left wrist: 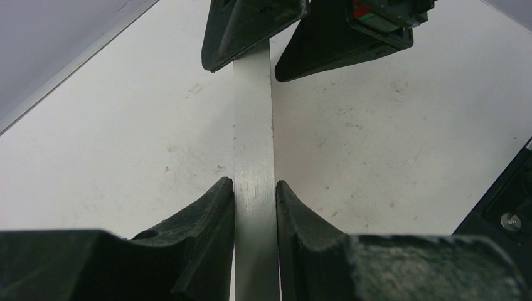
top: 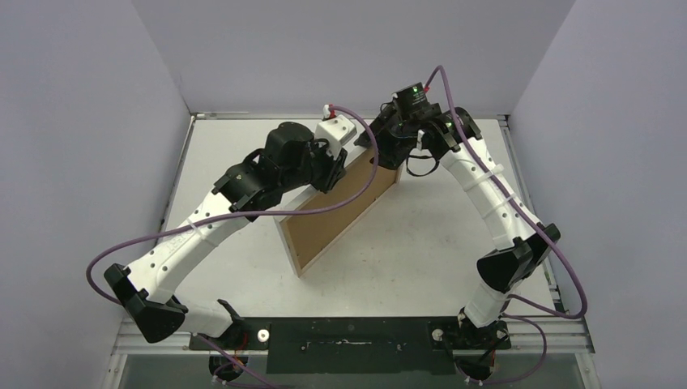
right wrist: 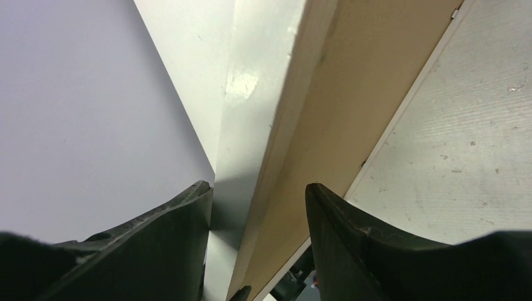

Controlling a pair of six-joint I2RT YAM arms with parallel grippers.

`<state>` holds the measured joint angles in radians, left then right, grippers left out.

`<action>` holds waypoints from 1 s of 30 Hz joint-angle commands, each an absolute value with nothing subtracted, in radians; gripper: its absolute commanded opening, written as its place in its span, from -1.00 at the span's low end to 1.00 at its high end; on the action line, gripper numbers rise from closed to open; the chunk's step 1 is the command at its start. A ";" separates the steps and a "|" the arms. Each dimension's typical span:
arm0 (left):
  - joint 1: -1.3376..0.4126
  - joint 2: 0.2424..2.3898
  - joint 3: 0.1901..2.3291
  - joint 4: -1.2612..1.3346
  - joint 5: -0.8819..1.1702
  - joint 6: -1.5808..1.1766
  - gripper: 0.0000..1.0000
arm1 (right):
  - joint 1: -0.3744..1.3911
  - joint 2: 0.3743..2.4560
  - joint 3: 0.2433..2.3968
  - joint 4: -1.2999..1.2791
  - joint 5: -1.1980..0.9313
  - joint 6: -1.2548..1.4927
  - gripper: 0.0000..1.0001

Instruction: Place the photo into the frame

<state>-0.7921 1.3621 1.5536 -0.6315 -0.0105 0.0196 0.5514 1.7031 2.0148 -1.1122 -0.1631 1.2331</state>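
— Where was everything?

— The thin rectangular picture frame [top: 340, 212], white-faced and wood-backed, stood on edge on the pale table [top: 429, 243], leaning. The left gripper [left wrist: 255, 188] was clenched on its upper rim. The right gripper [right wrist: 258, 191] straddled its far corner, though I couldn't tell if it pinched. The photo showed in no view.

— And doing it well?

— I'd have seated the right grip first, then lowered the frame flat, back upward, both arms together.

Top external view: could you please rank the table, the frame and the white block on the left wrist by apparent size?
1. table, largest
2. frame, standing on edge
3. white block on the left wrist, clearly smallest
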 commanded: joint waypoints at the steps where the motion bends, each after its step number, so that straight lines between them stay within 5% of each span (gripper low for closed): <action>1: -0.801 1.345 1.559 -0.547 0.029 0.027 -1.00 | 0.565 1.719 2.062 -1.163 -0.133 1.256 0.06; 8: -0.809 1.401 1.597 -0.561 0.063 0.005 -1.00 | 0.580 1.705 2.071 -1.211 -0.096 1.280 -0.07; 14: -0.808 1.385 1.597 -0.549 0.108 -0.038 -0.36 | 0.567 1.692 2.076 -1.228 -0.100 1.285 -0.36; 19: -0.807 1.343 1.576 -0.515 0.184 -0.057 0.10 | 0.550 1.682 2.079 -1.260 -0.100 1.281 -0.41; 30: -0.778 1.284 1.554 -0.393 0.273 -0.097 0.35 | 0.521 1.631 2.006 -1.276 -0.108 1.262 -0.40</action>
